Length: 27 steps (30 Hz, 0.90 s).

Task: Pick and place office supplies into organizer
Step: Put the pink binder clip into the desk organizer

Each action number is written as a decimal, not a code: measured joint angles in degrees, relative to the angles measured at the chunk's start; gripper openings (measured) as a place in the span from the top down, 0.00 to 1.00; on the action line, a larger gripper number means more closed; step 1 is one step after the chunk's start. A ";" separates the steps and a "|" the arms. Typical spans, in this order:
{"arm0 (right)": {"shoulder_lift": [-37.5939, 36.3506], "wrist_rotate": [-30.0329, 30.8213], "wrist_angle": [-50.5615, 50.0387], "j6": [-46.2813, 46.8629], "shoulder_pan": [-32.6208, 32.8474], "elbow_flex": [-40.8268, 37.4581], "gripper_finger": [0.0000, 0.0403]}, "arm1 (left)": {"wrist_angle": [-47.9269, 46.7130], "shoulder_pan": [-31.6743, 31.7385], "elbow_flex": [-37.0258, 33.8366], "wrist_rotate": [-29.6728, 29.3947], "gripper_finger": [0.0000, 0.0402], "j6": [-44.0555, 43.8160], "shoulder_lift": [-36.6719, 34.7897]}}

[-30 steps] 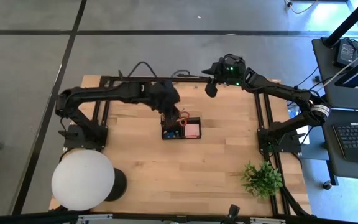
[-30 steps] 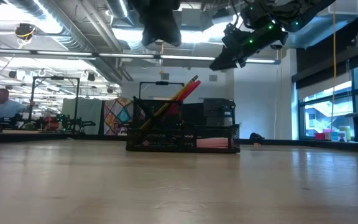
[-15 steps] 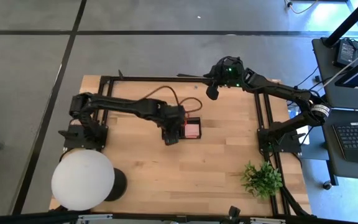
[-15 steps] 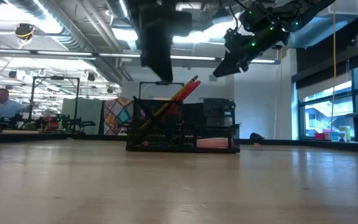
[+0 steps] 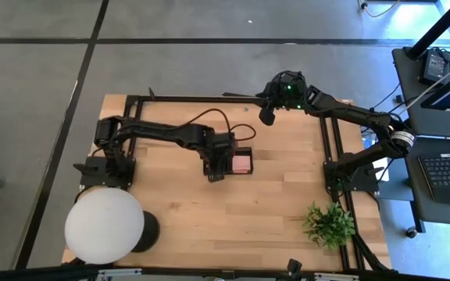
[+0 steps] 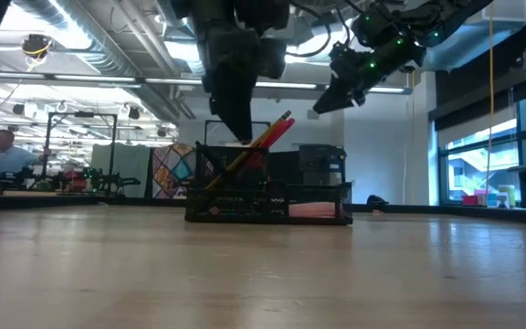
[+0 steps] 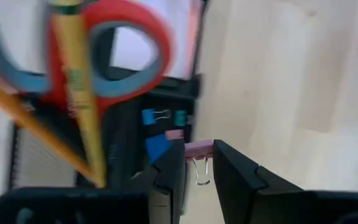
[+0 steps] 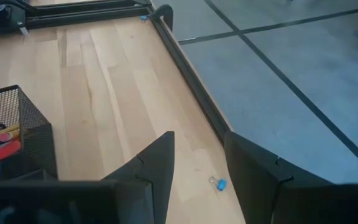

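Note:
The black mesh organizer (image 5: 235,150) stands mid-table. It holds red-handled scissors (image 7: 123,37), yellow pencils (image 7: 79,106), a pink note block (image 5: 243,163) and blue clips (image 7: 160,117). My left gripper (image 5: 217,165) hangs just above the organizer's left end (image 6: 210,187), pointing steeply down, shut on a small pink binder clip (image 7: 199,149). My right gripper (image 5: 266,112) hovers high over the table's far right part, open, nothing between its fingers. A small blue clip (image 8: 218,183) lies on the wood below it, near the table's edge rail. My left gripper pinches the pink binder clip's body (image 7: 201,148) between its two fingertips (image 7: 174,163), coming from above and pointing down. The clip is lifted clear above the organizer's edge, and its wire loops (image 7: 199,175) show between the fingers.
A large white round lamp (image 5: 104,226) stands at the near left corner and a green plant (image 5: 329,224) at the near right. Bare wood lies between them and in front of the organizer. A black frame rail (image 8: 191,62) runs along the table's edge.
My left gripper has come down and toward the table's near edge, tipping more steeply downward. It now hangs just above the organizer's left end, still shut on the pink clip. My right gripper has tipped slightly downward in place.

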 joint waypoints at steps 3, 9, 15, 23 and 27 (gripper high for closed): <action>0.00 0.02 -0.61 0.02 0.00 0.00 0.64 | -0.15 0.57 0.00 -1.72 0.82 0.89 0.00; 0.00 0.02 -1.41 0.01 0.00 0.00 0.64 | -0.21 0.55 0.00 -4.44 0.82 0.63 0.00; 0.00 0.02 -1.40 0.02 0.00 0.00 0.64 | -0.56 0.57 0.00 -5.29 0.82 0.50 0.00; 0.00 0.02 -1.34 0.02 0.00 0.00 0.64 | -1.35 0.44 0.04 -6.21 0.82 0.48 3.72; 0.00 0.02 -1.33 0.02 0.00 0.00 0.64 | -2.11 0.37 0.02 -6.21 0.82 0.48 5.91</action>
